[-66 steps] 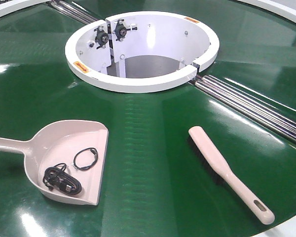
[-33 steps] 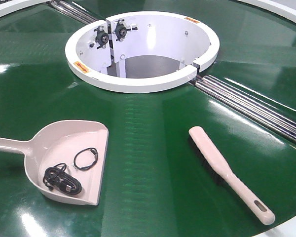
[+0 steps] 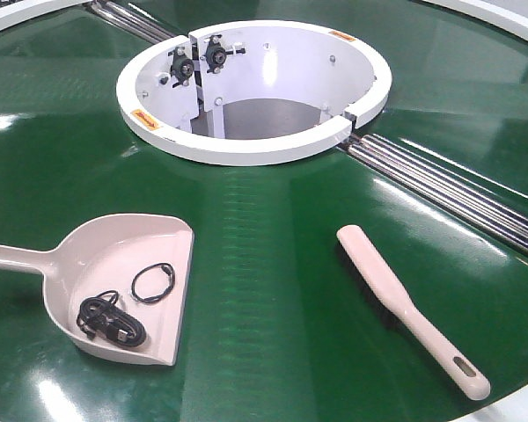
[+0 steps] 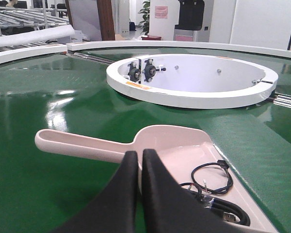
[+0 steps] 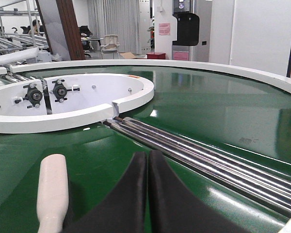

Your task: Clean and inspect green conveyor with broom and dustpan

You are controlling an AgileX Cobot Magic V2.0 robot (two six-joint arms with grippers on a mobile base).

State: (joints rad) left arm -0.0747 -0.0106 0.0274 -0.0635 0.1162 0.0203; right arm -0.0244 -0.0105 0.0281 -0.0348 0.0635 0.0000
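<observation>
- Fingers of the left gripper (image 4: 139,158) were pressed together on nothing, held level well above the table, short of the dustpan.
- Fingers of the right gripper (image 5: 148,160) were likewise clenched and empty, held level short of the broom (image 5: 52,191) without touching it.
- Both tools lay flat on the green conveyor (image 3: 273,308) near its front edge, dustpan toward the front-left corner, broom (image 3: 409,308) toward the front-right; probably each was put within reach of its own arm.
- A coiled black cable (image 3: 112,321) and a small black loop (image 3: 152,283) sat inside the scoop, likely debris already gathered.
- The white hub (image 3: 251,145) and steel rails (image 3: 449,189) stood well behind, blocking nothing.
</observation>
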